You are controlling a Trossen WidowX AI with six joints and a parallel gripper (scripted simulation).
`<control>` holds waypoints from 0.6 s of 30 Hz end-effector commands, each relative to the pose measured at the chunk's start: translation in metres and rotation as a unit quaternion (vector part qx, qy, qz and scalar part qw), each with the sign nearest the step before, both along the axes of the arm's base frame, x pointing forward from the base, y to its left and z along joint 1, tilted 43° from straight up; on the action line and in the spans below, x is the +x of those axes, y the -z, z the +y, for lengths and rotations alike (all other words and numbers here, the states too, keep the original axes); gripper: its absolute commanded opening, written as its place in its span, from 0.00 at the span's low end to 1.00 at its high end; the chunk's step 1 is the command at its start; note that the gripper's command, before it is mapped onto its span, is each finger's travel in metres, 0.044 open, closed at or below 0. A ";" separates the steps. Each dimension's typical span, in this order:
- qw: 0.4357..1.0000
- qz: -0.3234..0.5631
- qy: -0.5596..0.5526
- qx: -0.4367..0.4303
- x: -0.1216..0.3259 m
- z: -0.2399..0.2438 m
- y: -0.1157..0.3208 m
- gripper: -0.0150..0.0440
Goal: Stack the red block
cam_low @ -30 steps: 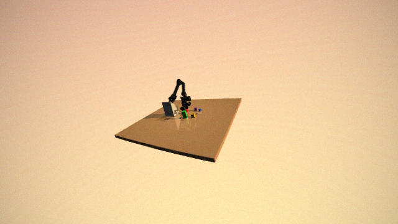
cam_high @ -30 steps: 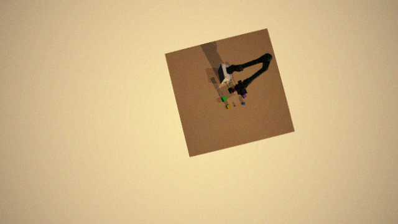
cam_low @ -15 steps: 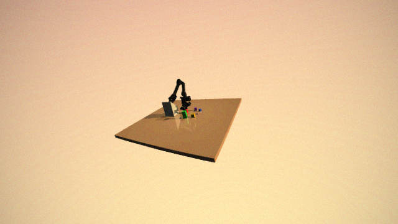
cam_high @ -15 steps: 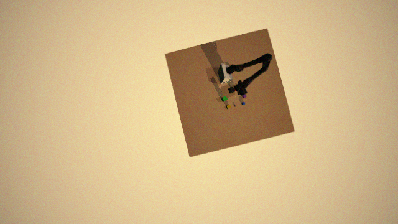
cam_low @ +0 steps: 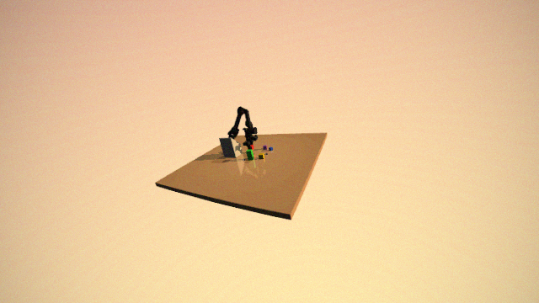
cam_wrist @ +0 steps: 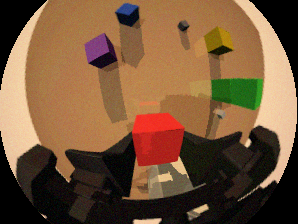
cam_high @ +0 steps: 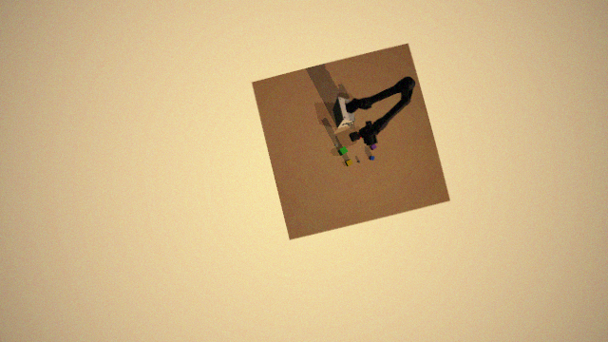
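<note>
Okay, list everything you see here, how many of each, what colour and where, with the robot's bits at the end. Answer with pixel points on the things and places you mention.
Red block [cam_low: 252,147] [cam_wrist: 158,140]: one, red, between the jaws.
Green tower [cam_high: 343,150] [cam_low: 250,154] [cam_wrist: 237,92]: one, green, upright on the board.
Yellow block [cam_high: 348,162] [cam_low: 261,156] [cam_wrist: 218,41]: one, yellow, near the tower.
Purple block [cam_high: 373,146] [cam_low: 264,147] [cam_wrist: 101,51]: one, purple, beside the blue block.
Blue block [cam_high: 371,158] [cam_low: 271,149] [cam_wrist: 128,15]: one, blue, beside the purple block.
Small bits: two, dark grey [cam_wrist: 183,25] between blue and yellow, pale grey [cam_wrist: 220,114] by the tower.
Board [cam_high: 304,204] [cam_low: 253,189]: one, brown, under everything.
Wedge [cam_high: 338,114] [cam_low: 228,147]: one, grey and white, by the arm's foot.
Arm [cam_high: 387,92] [cam_low: 248,119]: one, black, reaching over the board.
Jaws: one pair, black, shut on the red block.
</note>
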State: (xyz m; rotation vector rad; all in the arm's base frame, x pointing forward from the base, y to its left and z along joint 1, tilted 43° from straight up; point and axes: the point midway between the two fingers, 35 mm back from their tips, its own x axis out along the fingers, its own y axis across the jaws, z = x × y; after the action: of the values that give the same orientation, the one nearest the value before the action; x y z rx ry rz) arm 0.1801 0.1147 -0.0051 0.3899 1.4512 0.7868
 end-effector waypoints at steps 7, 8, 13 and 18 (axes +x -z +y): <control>1.000 -0.006 0.000 0.001 0.005 -0.026 -0.029 0.25; 1.000 -0.006 0.000 0.001 0.005 -0.029 -0.033 0.25; 1.000 -0.006 0.000 0.001 0.007 -0.045 -0.049 0.25; 1.000 -0.006 0.000 0.001 0.007 -0.059 -0.064 0.25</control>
State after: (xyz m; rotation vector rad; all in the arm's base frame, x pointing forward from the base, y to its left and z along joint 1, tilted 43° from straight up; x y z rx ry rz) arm 0.1855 0.0648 0.0491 0.3964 1.4473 0.7895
